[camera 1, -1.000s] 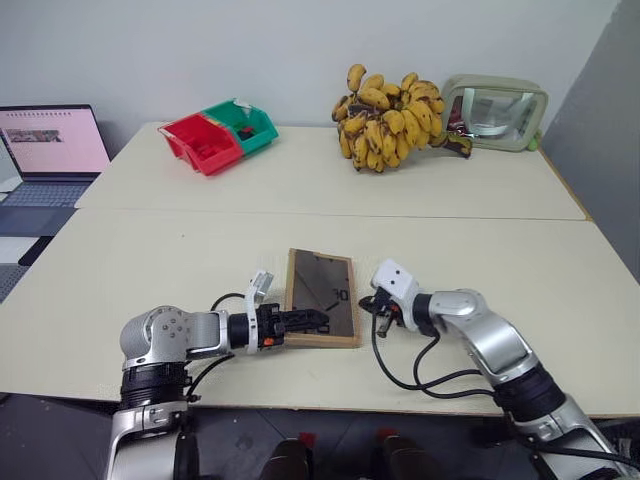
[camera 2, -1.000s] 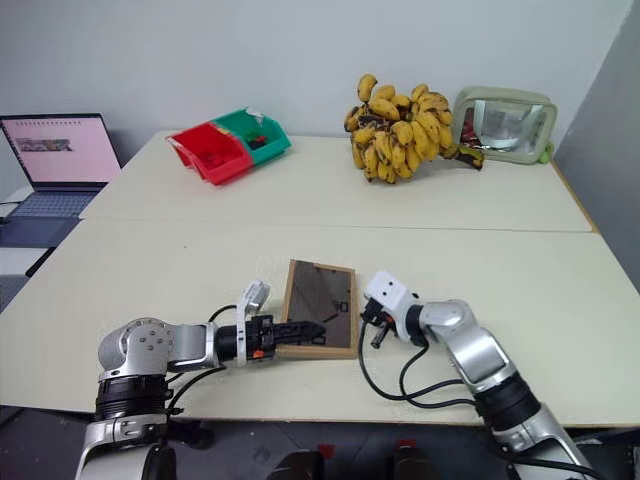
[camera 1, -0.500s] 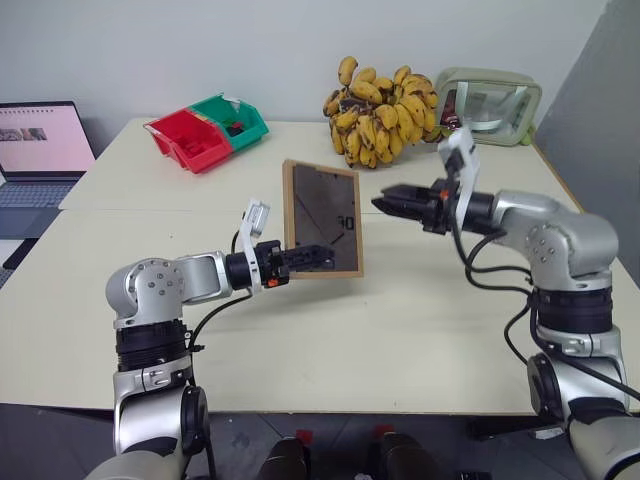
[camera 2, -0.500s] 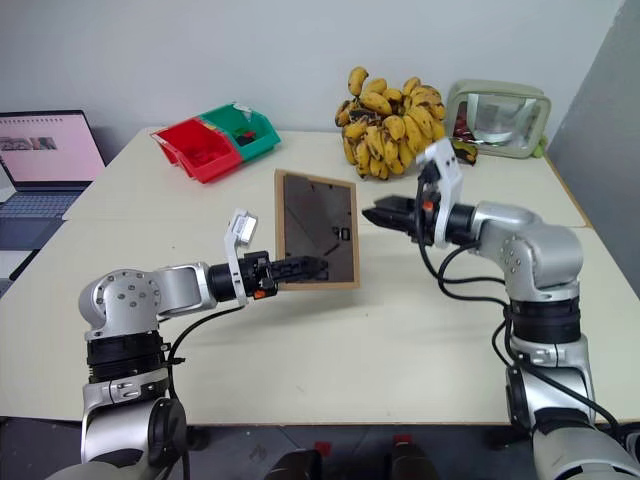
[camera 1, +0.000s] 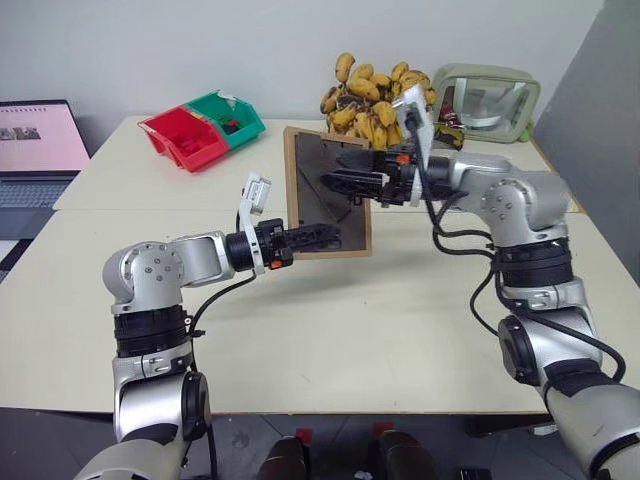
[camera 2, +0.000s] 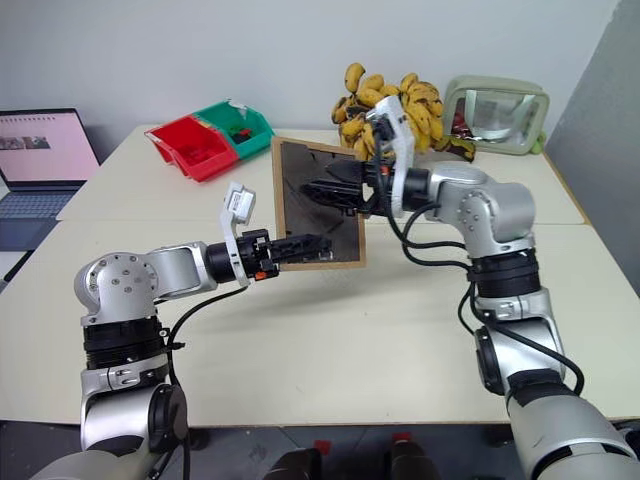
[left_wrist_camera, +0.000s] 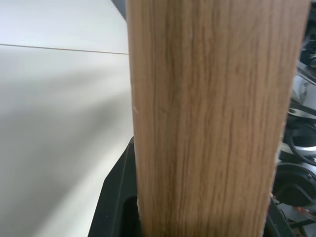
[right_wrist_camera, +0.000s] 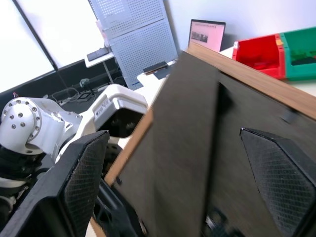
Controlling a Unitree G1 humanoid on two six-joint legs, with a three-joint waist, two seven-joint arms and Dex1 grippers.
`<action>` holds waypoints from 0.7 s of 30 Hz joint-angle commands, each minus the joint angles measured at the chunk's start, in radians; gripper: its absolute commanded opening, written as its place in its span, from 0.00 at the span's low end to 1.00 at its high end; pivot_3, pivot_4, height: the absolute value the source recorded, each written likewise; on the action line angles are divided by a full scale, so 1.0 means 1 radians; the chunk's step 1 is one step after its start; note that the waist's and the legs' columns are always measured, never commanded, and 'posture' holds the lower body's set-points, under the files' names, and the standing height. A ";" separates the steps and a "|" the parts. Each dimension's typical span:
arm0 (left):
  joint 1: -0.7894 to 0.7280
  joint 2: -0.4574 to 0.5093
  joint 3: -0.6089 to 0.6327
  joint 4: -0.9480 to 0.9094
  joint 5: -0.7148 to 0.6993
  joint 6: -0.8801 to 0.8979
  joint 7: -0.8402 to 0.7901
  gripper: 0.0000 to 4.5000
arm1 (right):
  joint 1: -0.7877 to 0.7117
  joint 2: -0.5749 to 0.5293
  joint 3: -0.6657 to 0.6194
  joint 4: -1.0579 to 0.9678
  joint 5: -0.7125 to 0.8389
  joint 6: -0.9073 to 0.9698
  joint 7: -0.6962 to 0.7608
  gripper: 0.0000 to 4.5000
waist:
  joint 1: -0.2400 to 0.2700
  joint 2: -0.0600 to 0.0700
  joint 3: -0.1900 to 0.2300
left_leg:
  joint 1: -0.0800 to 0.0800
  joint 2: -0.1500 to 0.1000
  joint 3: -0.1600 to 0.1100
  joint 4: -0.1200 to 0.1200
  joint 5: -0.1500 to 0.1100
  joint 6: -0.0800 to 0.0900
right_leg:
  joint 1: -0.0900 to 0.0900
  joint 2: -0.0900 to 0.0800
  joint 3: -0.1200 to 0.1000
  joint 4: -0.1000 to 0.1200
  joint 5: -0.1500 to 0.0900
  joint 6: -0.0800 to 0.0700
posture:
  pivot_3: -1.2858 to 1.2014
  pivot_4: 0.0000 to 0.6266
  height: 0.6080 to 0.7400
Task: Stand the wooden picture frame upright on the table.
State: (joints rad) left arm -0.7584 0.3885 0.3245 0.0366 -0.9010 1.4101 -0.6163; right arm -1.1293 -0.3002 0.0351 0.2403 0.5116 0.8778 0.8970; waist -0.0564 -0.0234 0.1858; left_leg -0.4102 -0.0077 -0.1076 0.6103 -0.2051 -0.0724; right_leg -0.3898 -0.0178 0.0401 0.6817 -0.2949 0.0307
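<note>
The wooden picture frame (camera 1: 325,195) is held upright in the air above the table (camera 1: 400,320), its dark back with the fold-out stand turned toward me. My left gripper (camera 1: 310,237) is shut on its left edge, near the bottom corner; the left wrist view shows the light-wood rim (left_wrist_camera: 207,118) between the black fingers (left_wrist_camera: 116,197). My right gripper (camera 1: 340,175) reaches in from the right and hovers open just in front of the dark back. In the right wrist view the back panel (right_wrist_camera: 197,148) lies between the two spread pads (right_wrist_camera: 84,177).
A bunch of bananas (camera 1: 375,95) and a pale green case (camera 1: 485,100) stand at the back right. Red (camera 1: 180,140) and green (camera 1: 225,115) bins sit back left, and a laptop (camera 1: 35,140) is at the far left.
The left gripper lifted the frame off the table and turned it upright. The right arm rose, swung left to the frame's back, and its jaws opened.
</note>
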 commanded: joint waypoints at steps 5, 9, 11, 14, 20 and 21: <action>-0.051 -0.002 0.027 -0.040 -0.069 -0.018 -0.002 0.23 | -0.002 -0.013 0.024 -0.096 0.046 0.003 0.087 1.00 | 0.002 0.000 0.000 | -0.001 0.000 0.000 0.000 0.000 0.000 | 0.000 0.000 0.000 0.000 0.000 0.000 | 0.52 0.24 1.00; -0.038 0.006 0.025 -0.045 -0.086 -0.014 0.000 0.23 | 0.043 -0.053 -0.024 -0.165 0.129 0.076 0.119 1.00 | 0.003 0.000 0.000 | -0.001 0.000 -0.001 0.000 0.000 0.000 | 0.000 0.000 0.000 -0.001 0.000 0.000 | 0.52 0.24 1.00; -0.021 0.023 0.000 -0.060 -0.079 -0.021 -0.013 0.23 | 0.065 -0.081 -0.048 -0.206 0.169 0.118 0.126 1.00 | 0.003 0.000 0.000 | -0.001 0.000 -0.001 0.000 0.000 0.000 | 0.000 0.000 -0.001 -0.001 0.000 0.000 | 0.52 0.24 1.00; -0.004 0.035 -0.020 -0.072 -0.075 -0.030 -0.025 0.23 | 0.079 -0.102 -0.091 -0.254 0.228 0.185 0.096 1.00 | 0.003 0.000 0.000 | -0.001 0.000 -0.001 0.000 0.000 0.000 | 0.000 0.000 0.000 0.000 0.000 0.000 | 0.52 0.24 1.00; 0.001 0.033 -0.044 -0.072 -0.071 -0.039 -0.038 0.23 | 0.130 -0.131 -0.124 -0.331 0.260 0.210 0.042 1.00 | 0.001 0.000 0.000 | -0.001 0.000 -0.001 0.000 0.000 0.000 | 0.000 0.000 -0.001 0.000 0.000 0.000 | 0.52 0.24 1.00; 0.004 0.029 -0.048 -0.076 -0.074 -0.037 -0.040 0.23 | 0.141 -0.138 -0.126 -0.340 0.255 0.208 0.030 1.00 | 0.001 0.000 0.000 | -0.001 0.000 -0.001 0.000 0.000 0.000 | 0.000 0.000 0.000 0.000 0.000 0.000 | 0.52 0.24 1.00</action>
State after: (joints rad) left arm -0.7513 0.4156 0.2785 0.0014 -0.9482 1.4009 -0.6395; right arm -0.9974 -0.4237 -0.0618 -0.0402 0.7354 1.0850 0.9511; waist -0.0553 -0.0233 0.1859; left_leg -0.4109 -0.0078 -0.1081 0.6104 -0.2052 -0.0722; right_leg -0.3898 -0.0178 0.0398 0.6816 -0.2950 0.0308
